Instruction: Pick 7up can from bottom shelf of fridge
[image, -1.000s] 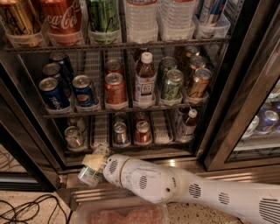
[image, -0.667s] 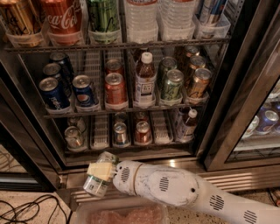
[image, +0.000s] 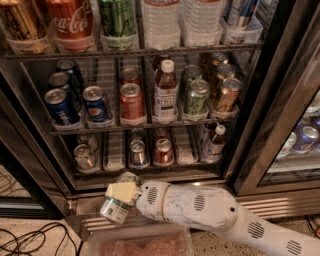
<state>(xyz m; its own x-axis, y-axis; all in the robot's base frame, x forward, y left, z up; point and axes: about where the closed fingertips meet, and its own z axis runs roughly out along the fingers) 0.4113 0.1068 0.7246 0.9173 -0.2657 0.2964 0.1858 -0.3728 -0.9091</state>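
My gripper (image: 120, 197) sits below and in front of the fridge (image: 150, 100), at the end of the white arm that comes in from the lower right. Its yellowish fingers (image: 120, 190) are shut on the 7up can (image: 114, 210), a small pale green and white can held tilted in front of the steel base strip (image: 90, 202). The bottom shelf (image: 112, 150) with its white ribbed lanes lies just above and behind the can. It holds a silver can (image: 84, 156) at left, two cans in the middle and a small bottle (image: 213, 144) at right.
The middle rack holds blue Pepsi cans (image: 61, 106), a red can (image: 131, 102), a bottle (image: 166, 92) and green and gold cans. The open door frame (image: 272, 95) stands at right. A clear bin (image: 145, 245) lies below the gripper. Black cables (image: 30, 237) lie on the floor at left.
The gripper with the 7up can has moved further out from the fridge, away from the bottom shelf. The arm has come nearer to the camera.
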